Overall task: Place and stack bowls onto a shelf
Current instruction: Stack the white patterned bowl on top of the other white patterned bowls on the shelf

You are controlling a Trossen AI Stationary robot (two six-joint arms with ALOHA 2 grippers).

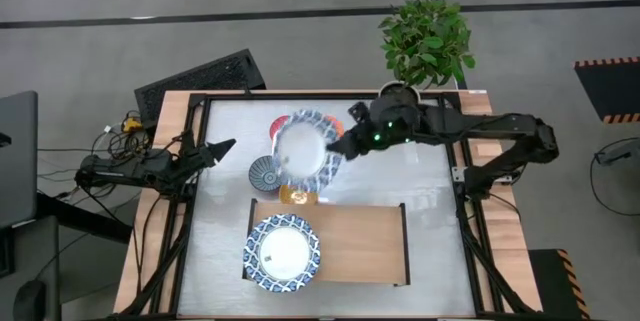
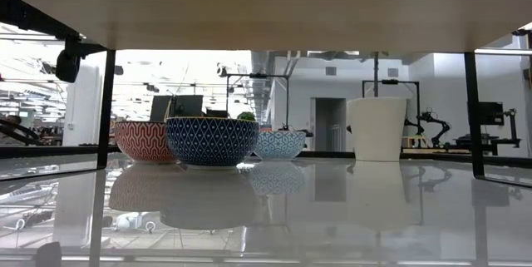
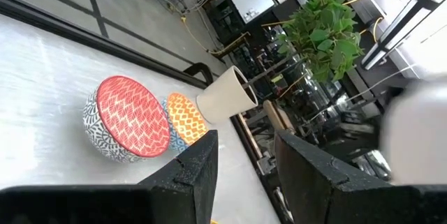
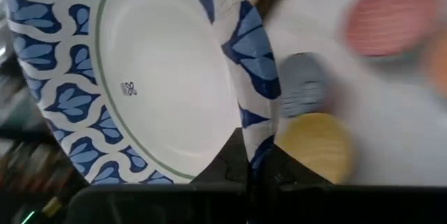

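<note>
My right gripper (image 1: 338, 148) is over the middle of the table's far half, shut on a large blue-and-white bowl (image 1: 303, 147) that it holds tilted above the small bowls. Below it on the table stand a dark blue-grey bowl (image 1: 265, 173), a yellow bowl (image 1: 297, 194) and a pink-red bowl (image 1: 277, 127), which is partly hidden. A second large blue-and-white bowl (image 1: 283, 252) stands on the left end of the light-wood shelf (image 1: 360, 246). My left gripper (image 1: 228, 145) waits open at the table's left side, touching nothing. My right gripper pinches the large bowl by its rim (image 4: 246, 130), one finger (image 4: 222, 172) on the white inside and the other finger (image 4: 288, 174) on the patterned outside. It comes at the rim from the table's right. The bowl is tilted steeply and is lifted clear of the table.
A white plant pot (image 1: 400, 92) with a green plant (image 1: 428, 39) stands at the far edge, close behind my right arm. The shelf's middle and right (image 1: 375, 223) are bare. In the low view the small bowls (image 2: 212, 140) and the pot (image 2: 378, 128) stand beyond the shelf's black end frames (image 2: 106, 109).
</note>
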